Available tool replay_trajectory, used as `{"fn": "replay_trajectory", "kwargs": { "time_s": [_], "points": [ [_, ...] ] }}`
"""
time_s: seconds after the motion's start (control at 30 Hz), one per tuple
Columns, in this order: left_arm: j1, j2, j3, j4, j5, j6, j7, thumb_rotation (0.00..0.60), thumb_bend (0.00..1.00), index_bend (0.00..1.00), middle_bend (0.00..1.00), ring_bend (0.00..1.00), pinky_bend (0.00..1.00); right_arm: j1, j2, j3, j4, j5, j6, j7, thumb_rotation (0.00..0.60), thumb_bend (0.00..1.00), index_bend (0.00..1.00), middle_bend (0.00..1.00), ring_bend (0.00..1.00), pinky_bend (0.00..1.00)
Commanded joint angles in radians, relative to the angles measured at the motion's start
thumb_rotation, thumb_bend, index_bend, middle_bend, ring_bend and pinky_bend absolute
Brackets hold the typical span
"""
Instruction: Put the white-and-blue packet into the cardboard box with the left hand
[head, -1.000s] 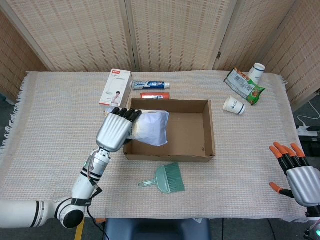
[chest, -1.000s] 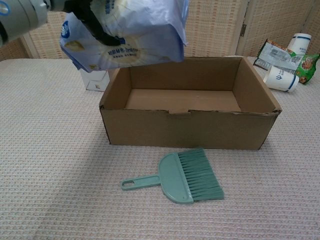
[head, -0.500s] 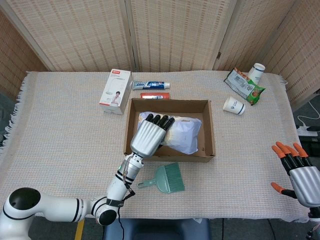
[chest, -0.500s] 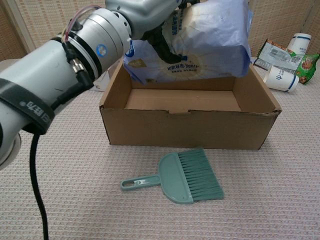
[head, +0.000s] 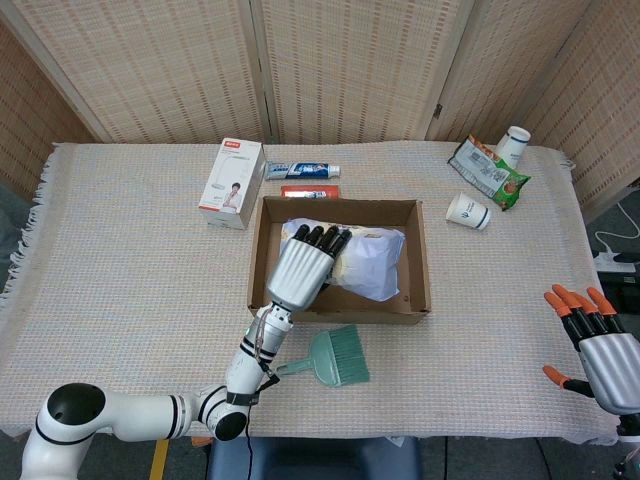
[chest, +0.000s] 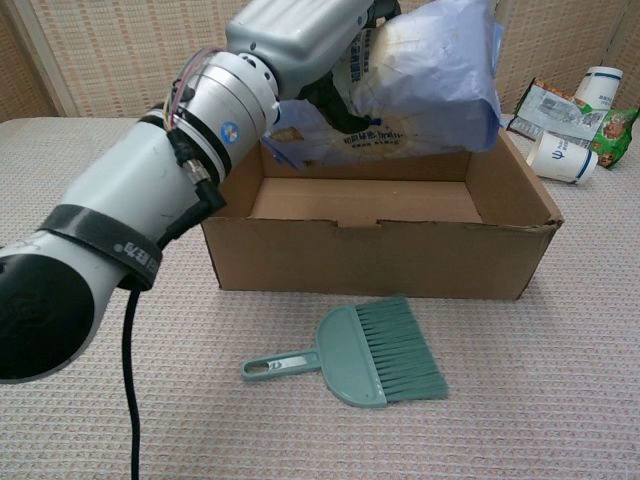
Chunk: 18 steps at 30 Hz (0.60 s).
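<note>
My left hand (head: 302, 266) grips the white-and-blue packet (head: 368, 261) and holds it in the air above the open cardboard box (head: 418, 262). From the chest camera the packet (chest: 425, 85) hangs over the box's back half, clear of the box floor (chest: 365, 200), with the left hand (chest: 310, 40) wrapped around its left end. My right hand (head: 597, 348) sits far off at the table's right front edge, fingers spread and holding nothing.
A green hand brush (head: 333, 359) lies just in front of the box. Behind the box are a white carton (head: 232, 182), a toothpaste tube (head: 301, 171) and a small red box (head: 310, 191). Two paper cups (head: 467, 211) and a snack bag (head: 487, 171) sit back right.
The left hand carried the packet rightward from the box's left edge to above its middle. In the last half second it shifted only slightly. The right hand stayed still.
</note>
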Motion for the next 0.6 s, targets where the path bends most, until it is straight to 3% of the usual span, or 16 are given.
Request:
{"fn": "replay_trajectory", "kwargs": {
  "time_s": [0.03, 0.1, 0.17, 0.6],
  "points": [
    [0.010, 0.015, 0.000, -0.014, -0.022, -0.027, 0.016, 0.600, 0.25, 0.01, 0.10, 0.08, 0.25, 0.001, -0.002, 0.000, 0.000, 0.001, -0.004, -0.003, 0.600, 0.00, 0.06, 0.03, 0.00, 0.00],
    [0.015, 0.023, -0.005, -0.026, -0.025, -0.032, 0.015, 0.600, 0.23, 0.00, 0.00, 0.00, 0.12, 0.002, -0.004, -0.001, 0.000, 0.003, -0.007, -0.006, 0.600, 0.00, 0.06, 0.03, 0.00, 0.00],
    [0.020, 0.032, -0.011, -0.037, -0.029, -0.037, 0.015, 0.600, 0.22, 0.00, 0.00, 0.00, 0.09, 0.003, -0.005, 0.000, 0.001, 0.004, -0.010, -0.009, 0.600, 0.00, 0.06, 0.03, 0.00, 0.00],
    [0.057, 0.124, -0.038, -0.101, -0.028, -0.020, 0.048, 0.600, 0.21, 0.00, 0.00, 0.00, 0.07, 0.005, -0.008, 0.002, 0.005, 0.009, -0.017, -0.012, 0.600, 0.00, 0.06, 0.03, 0.00, 0.00]
  ]
}}
